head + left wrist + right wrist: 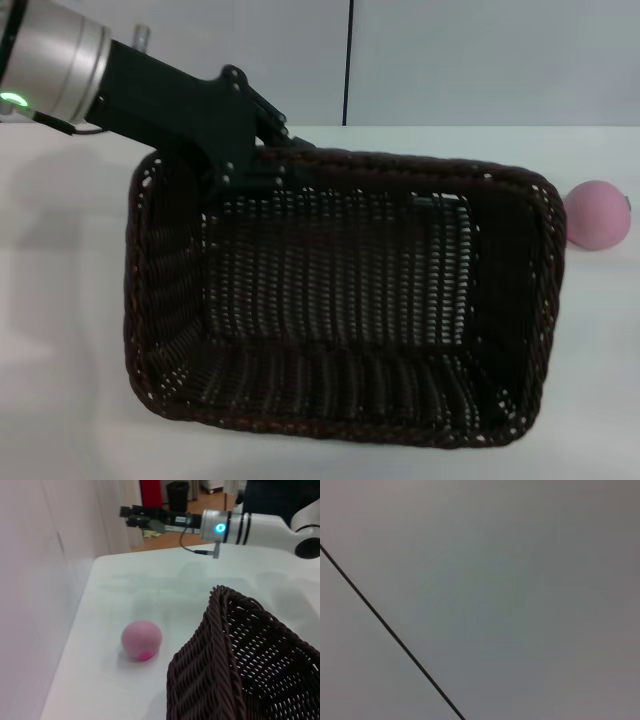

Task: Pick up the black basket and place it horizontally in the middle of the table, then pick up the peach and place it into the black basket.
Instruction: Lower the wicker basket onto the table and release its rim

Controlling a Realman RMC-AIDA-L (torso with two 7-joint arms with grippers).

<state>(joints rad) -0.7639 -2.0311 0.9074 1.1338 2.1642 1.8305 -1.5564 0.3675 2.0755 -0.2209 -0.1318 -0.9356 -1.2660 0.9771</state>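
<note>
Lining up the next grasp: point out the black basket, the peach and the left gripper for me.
black basket [520, 300], head view, on its right inner wall.
peach [597, 214], head view, on its pink middle.
left gripper [262, 160], head view, at the basket's far rim.

The black basket [340, 300] fills most of the white surface [60, 300], its long side running across and its open top facing the camera. The left gripper [245, 160] reaches in from beyond the basket's far left corner, its jaws clamped on the far rim. The peach [598, 214] sits just beside the basket's right end.
</note>
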